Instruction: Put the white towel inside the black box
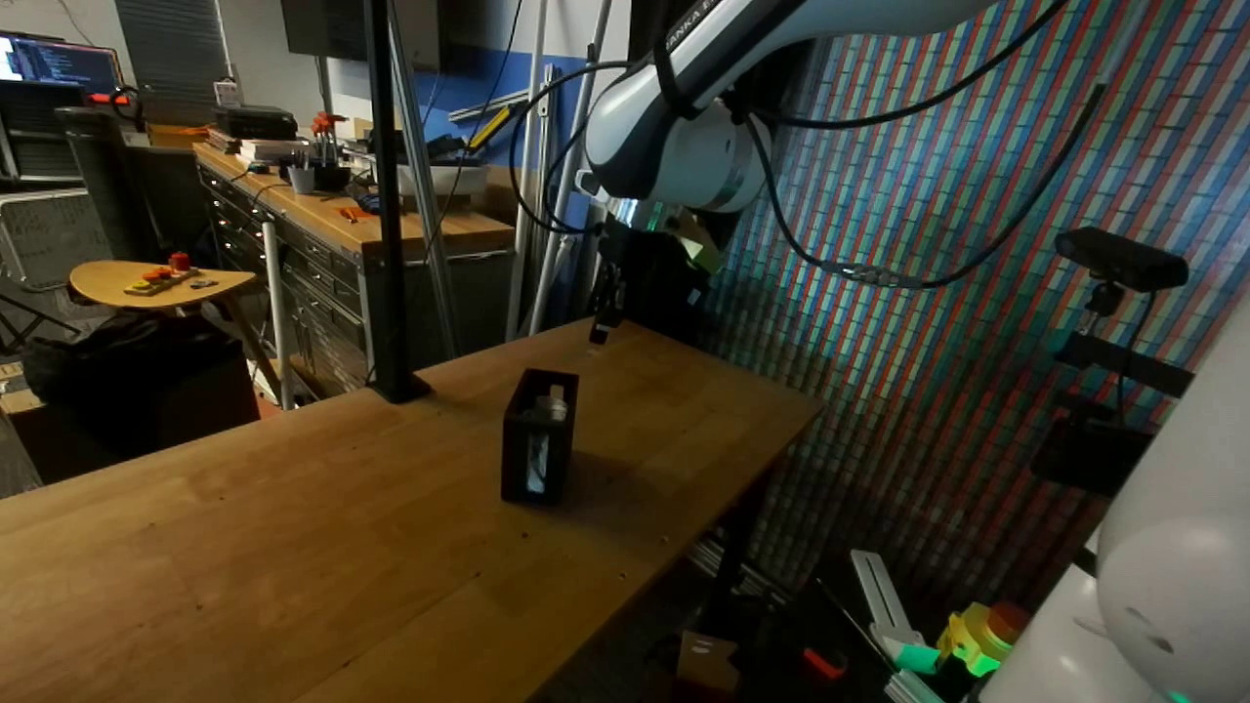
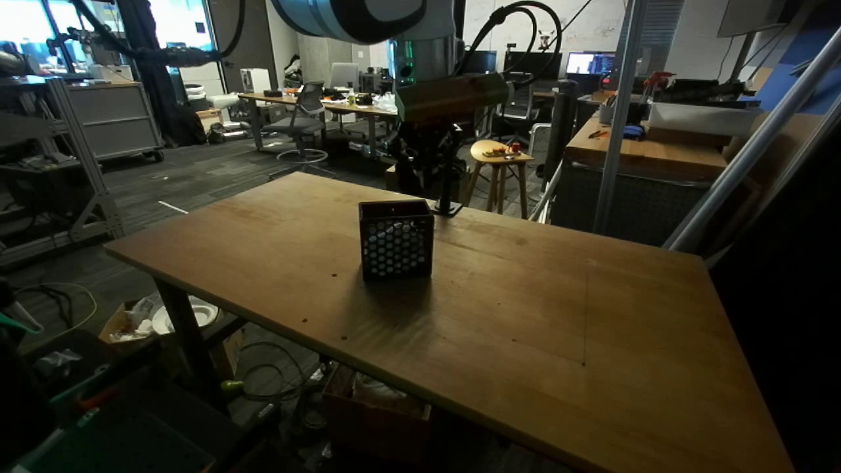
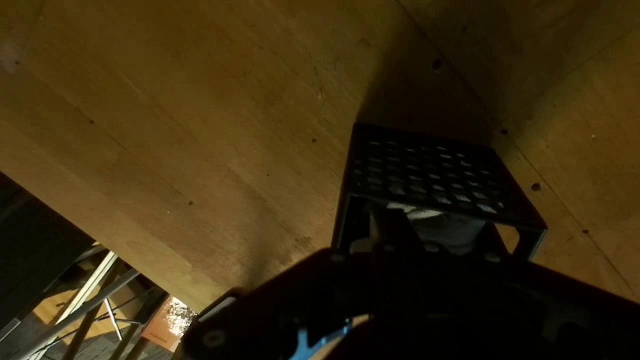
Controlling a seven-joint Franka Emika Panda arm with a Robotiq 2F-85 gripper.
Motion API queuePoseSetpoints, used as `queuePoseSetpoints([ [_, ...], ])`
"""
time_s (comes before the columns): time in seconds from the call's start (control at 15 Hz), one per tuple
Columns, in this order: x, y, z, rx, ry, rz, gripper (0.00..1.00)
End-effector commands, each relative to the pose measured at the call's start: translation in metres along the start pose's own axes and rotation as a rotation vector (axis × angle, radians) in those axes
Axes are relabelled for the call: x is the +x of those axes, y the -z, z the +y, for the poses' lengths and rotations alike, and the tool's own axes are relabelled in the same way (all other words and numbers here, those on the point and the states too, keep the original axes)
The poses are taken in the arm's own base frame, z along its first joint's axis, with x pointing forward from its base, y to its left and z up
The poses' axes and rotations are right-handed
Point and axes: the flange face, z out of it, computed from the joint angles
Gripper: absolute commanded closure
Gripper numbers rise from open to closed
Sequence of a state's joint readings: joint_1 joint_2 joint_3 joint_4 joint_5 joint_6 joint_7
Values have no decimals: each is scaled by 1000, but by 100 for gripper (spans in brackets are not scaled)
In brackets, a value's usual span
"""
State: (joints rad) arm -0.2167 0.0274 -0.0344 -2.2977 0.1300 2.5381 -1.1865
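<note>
A robotics lab with a workshop's fittings is indicated by the robot arm [image 1: 674, 156], raised over a wooden table [image 1: 293, 547], and by a camera [image 1: 1121, 259] mounted on a bracket [image 1: 1157, 372]. A wooden-topped drawer cabinet [image 1: 327, 283] is cluttered, a white bin [image 2: 700, 119] and a cup [image 1: 302, 180] filled with pen-like sticks [image 1: 301, 157] being kept on it. Bare metal poles [image 2: 757, 141] and a metal frame [image 2: 83, 157] are stood about. Farther back, an office feel is lent by a swivel chair [image 2: 309, 100], a cluttered far table [image 2: 286, 100], and a lit screen [image 1: 73, 66] lined with text.
</note>
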Motion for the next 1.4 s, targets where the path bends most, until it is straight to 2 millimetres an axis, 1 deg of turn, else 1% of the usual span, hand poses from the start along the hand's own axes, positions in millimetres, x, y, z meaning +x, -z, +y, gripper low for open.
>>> queuePoseSetpoints([
  [0.0, -8, 13, -13, -9, 16, -18, 99],
  [0.2, -5, 12, -17, -9, 40, -32, 98],
  [0.4, 6, 11, -18, -14, 61, -39, 99],
  [0.73, 30, 9, -21, -16, 65, -55, 99],
  [1.33, 76, 5, -22, 0, -6, -44, 99],
])
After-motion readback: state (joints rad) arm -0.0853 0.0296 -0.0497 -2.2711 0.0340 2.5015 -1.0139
